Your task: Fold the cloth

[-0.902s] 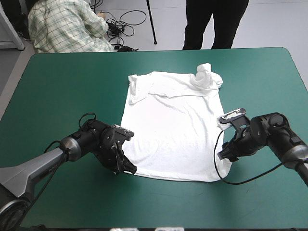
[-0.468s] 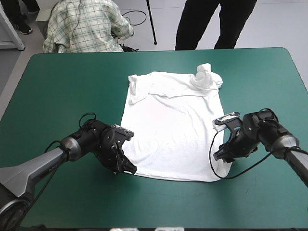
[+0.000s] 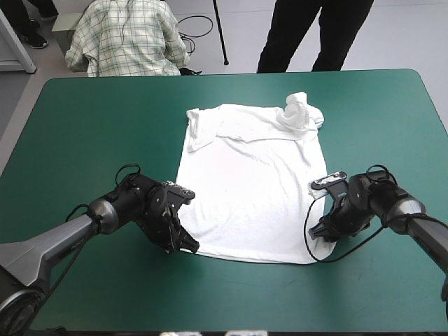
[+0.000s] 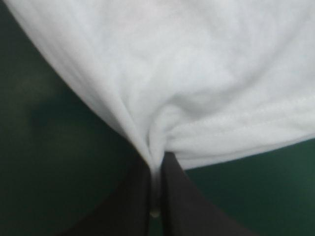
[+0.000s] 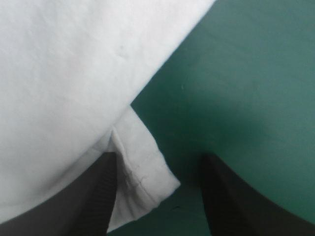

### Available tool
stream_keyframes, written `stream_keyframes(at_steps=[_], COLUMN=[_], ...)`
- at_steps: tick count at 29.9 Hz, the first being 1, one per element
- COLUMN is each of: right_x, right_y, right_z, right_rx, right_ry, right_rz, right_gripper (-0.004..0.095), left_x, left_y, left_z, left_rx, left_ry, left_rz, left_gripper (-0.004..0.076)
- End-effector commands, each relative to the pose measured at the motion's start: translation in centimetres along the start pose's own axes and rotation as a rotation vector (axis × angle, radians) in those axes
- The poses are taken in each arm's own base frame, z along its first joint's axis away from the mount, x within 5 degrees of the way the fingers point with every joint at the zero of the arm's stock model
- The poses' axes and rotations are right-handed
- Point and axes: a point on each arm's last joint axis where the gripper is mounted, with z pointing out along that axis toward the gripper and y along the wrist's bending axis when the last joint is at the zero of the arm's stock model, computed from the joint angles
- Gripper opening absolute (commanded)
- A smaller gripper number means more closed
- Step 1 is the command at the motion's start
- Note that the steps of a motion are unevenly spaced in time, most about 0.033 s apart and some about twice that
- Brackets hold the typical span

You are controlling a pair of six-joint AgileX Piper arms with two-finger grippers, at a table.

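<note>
White short-sleeved T-shirt [image 3: 252,182] lies flat mid-table on teal-green cover [image 3: 98,119]. Left gripper [image 4: 155,164] clenched on its near hem corner; right gripper [image 5: 156,162] half open astride the other corner — nothing gripped. Fabric looks light, limp, likely to sag — best pinched at hem corners.

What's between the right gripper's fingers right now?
A corner of the T-shirt and bare cover lie between the open right gripper's fingers; the right wrist view shows it.
</note>
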Motion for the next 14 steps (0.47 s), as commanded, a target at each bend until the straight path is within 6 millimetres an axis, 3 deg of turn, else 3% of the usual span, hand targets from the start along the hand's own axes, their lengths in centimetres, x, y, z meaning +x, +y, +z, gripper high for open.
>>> stream_keyframes(at_steps=[1,6,11,14], right_x=[1.2,1.3,0.9,0.1], right_y=[0.3,0.6,0.8,0.7], right_z=[1.6,1.7,1.5,-0.3], right_rx=[-0.025,-0.051,-0.073,-0.074], right_ry=[0.051,0.042,0.012,-0.017], right_rz=[0.031,0.038,0.061,0.072], right_gripper=[0.0357,0.0000,-0.0017,-0.0017], left_x=[-0.3,-0.5,-1.0,-1.3], left_y=[-0.4,-0.4,-0.2,0.1], left_z=[-0.4,-0.5,-0.5,-1.2], left_rx=[0.020,0.021,-0.004,-0.040], left_ry=[-0.041,-0.066,-0.119,-0.157], left_rz=[-0.014,-0.014,0.004,0.033], left_gripper=[-0.0009,-0.0009,-0.0009,-0.0009])
